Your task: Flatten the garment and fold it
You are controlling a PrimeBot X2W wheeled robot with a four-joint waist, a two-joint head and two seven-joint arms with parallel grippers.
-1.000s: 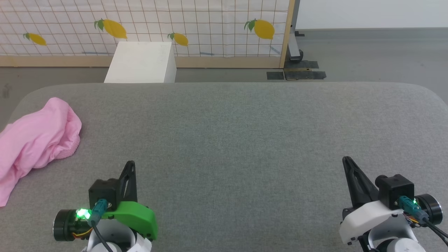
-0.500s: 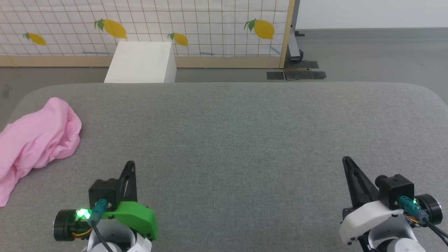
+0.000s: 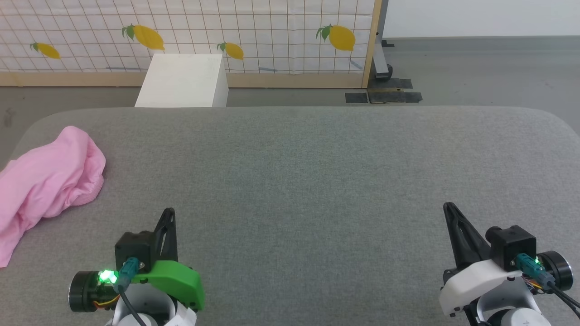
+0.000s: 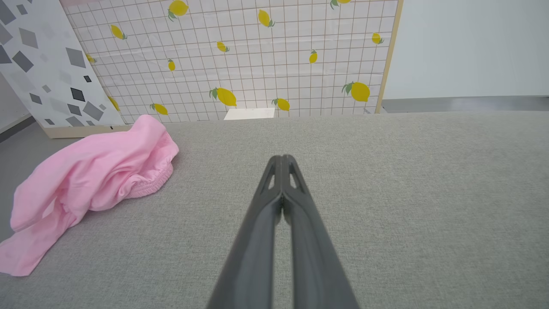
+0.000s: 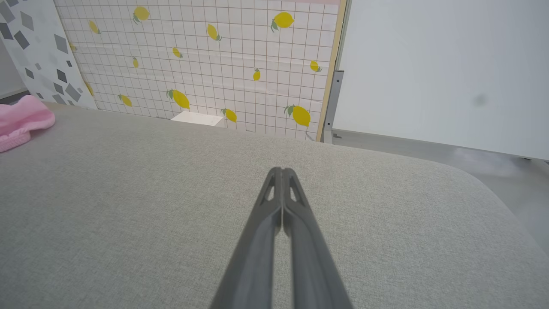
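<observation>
A grey table (image 3: 317, 172) stands before a lemon-print screen (image 3: 272, 40); the garment (image 3: 45, 181) lies crumpled at the table's left edge; the left gripper (image 3: 168, 213) and right gripper (image 3: 448, 207) sit clear of it, the 2 fingers of each pressed together, empty.

Left gripper (image 3: 169, 213) with two long dark slotted fingers (image 4: 255, 240), bright green plastic wrist cover (image 3: 174, 280), glowing green light (image 3: 106, 276), right gripper (image 3: 448, 208) alike, white plastic wrist cover (image 3: 473, 277), black camera blocks (image 3: 511, 246), teal cable plugs (image 3: 527, 263).
</observation>
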